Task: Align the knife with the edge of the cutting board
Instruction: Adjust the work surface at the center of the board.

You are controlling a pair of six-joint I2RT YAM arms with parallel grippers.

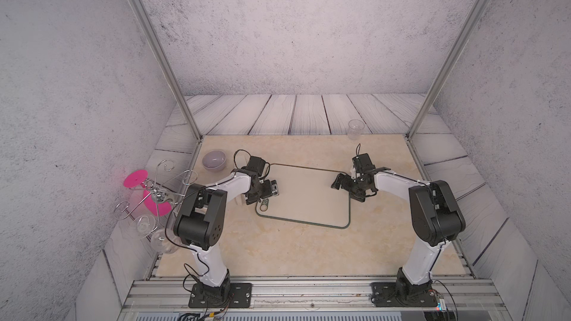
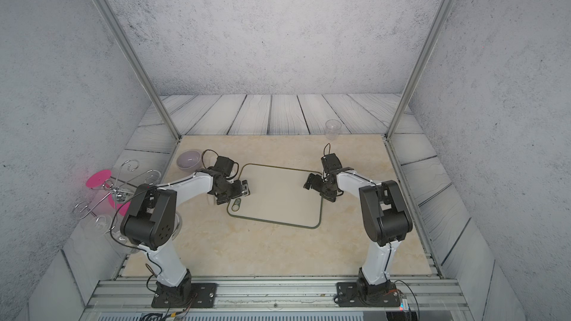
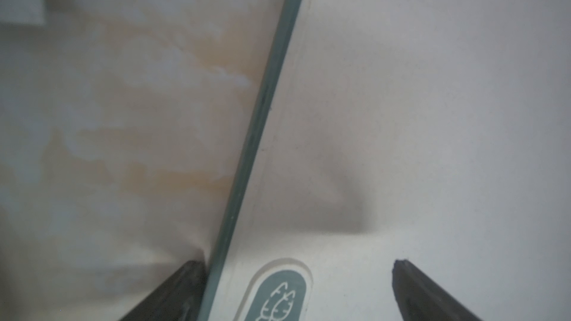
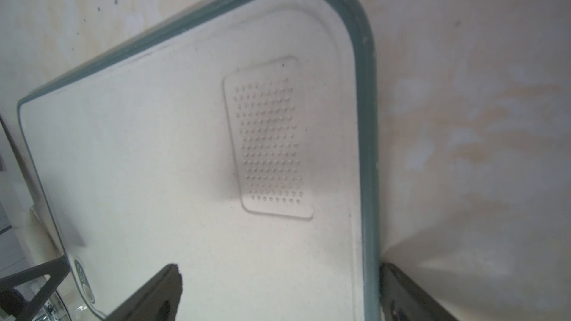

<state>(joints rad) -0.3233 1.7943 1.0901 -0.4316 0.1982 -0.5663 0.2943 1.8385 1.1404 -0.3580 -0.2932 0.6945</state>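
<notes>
Left gripper (image 3: 296, 262) and right gripper (image 4: 278, 268) gape wide and empty astride opposite board (image 1: 309, 199) edges, while the knife (image 1: 238, 202), mostly hidden, lies just beside the left gripper's edge, at a slant to it, so alignment is not yet done.

Two arms, left arm (image 1: 230, 185) and right arm (image 1: 398, 185), work over one board (image 1: 309, 199). On the table: one knife (image 1: 238, 202), mostly hidden, one bowl (image 1: 213, 160), one cup (image 1: 355, 129). Off to the side: one wire rack (image 1: 163, 180), two pink pieces (image 1: 135, 178) and what look like two glasses (image 1: 142, 226).
</notes>
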